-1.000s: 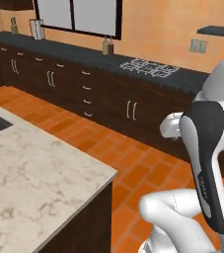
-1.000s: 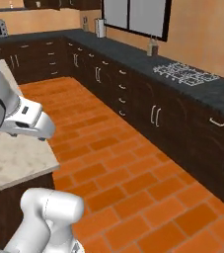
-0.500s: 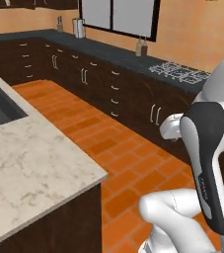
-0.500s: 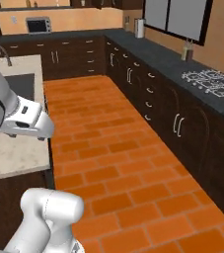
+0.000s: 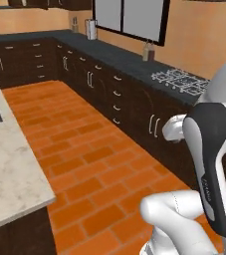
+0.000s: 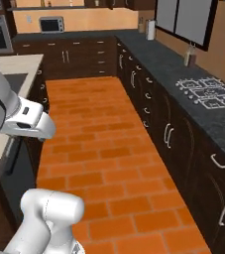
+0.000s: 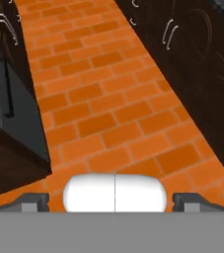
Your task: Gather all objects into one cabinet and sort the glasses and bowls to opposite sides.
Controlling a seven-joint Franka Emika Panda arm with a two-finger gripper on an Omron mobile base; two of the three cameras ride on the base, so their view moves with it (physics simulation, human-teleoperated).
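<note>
My left base camera sits behind me on my left, looking forward and down the orange brick floor (image 5: 84,149) toward the dark counter run (image 5: 119,62) with its window (image 5: 129,17) and gas hob (image 5: 179,79). My right base camera looks up the same aisle from my other side, sharing that floor, counter and hob, plus the marble island (image 6: 10,69). My hand camera points low along the bricks, high above the floor, cabinets either side.
</note>
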